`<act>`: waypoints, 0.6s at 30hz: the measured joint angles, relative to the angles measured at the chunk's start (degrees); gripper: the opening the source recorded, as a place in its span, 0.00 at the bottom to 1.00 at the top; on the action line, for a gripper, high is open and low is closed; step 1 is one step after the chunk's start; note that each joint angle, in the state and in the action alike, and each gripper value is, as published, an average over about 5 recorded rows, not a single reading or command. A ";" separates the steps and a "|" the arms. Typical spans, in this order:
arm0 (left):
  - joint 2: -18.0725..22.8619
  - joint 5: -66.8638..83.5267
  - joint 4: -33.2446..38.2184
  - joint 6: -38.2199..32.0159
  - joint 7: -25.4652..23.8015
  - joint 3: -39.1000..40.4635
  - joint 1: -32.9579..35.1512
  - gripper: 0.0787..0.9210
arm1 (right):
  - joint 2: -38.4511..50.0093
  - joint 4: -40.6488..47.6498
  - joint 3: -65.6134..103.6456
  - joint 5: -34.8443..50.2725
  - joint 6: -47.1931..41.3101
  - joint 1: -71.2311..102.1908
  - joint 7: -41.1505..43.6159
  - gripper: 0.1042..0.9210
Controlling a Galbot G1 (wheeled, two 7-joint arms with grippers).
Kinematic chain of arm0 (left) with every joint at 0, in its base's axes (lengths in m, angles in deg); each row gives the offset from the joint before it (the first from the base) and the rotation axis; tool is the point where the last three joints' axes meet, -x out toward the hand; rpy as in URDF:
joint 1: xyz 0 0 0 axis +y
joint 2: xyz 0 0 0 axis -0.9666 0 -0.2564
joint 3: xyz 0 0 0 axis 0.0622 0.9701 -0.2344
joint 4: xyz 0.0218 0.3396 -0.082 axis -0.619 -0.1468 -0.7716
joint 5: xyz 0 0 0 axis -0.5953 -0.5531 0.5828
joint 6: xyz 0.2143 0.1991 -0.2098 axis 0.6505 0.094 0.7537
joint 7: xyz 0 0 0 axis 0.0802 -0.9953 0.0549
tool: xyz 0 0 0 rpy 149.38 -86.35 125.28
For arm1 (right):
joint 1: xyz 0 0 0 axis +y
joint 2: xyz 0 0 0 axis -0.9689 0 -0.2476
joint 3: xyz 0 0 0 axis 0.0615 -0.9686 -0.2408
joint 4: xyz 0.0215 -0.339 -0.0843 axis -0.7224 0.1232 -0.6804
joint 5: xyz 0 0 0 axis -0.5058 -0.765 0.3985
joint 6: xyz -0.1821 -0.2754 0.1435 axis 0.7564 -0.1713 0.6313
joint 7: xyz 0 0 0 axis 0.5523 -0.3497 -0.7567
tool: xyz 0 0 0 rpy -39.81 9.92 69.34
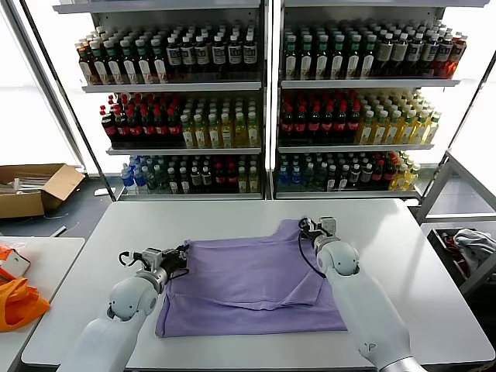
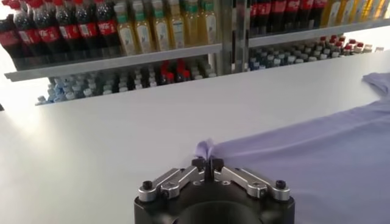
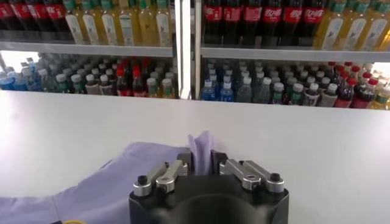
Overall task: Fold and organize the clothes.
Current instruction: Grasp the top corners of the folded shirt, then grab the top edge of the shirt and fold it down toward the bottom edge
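both pinches are thin. my left gripper (image 2: 208, 163) is clamped on the far left corner of the t-shirt (image 1: 252, 283), my right gripper (image 3: 202, 159) on its far right corner, shirt partly folded mid-table (image 1: 403, 232). risk: a uneven pull slips a corner free.

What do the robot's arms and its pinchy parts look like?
Both arms are smooth, rounded white shells with ball-like grey-white joints. The left end effector and right end effector are black at the base, with silver metal linkage bars fastened by dark bolts. A thin black cable loops beside each wrist. The right arm carries a small dark logo low on its shell.
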 measured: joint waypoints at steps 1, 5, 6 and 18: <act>0.08 -0.04 0.15 -0.22 -0.09 -0.08 0.13 0.03 | -0.01 -0.32 0.14 0.15 0.16 0.25 -0.06 0.09; 0.56 -0.33 0.58 -1.57 -0.55 -0.33 0.47 0.01 | -0.10 -1.98 0.83 0.67 0.80 1.27 -0.15 0.01; 0.68 -0.47 0.67 -2.04 -0.68 -0.34 0.55 0.01 | -0.18 -2.49 1.05 0.73 0.96 1.52 -0.15 0.01; 1.24 -0.52 2.81 -8.65 -0.65 -0.98 1.53 0.01 | -0.52 -10.45 3.42 1.59 3.02 3.92 -0.28 0.01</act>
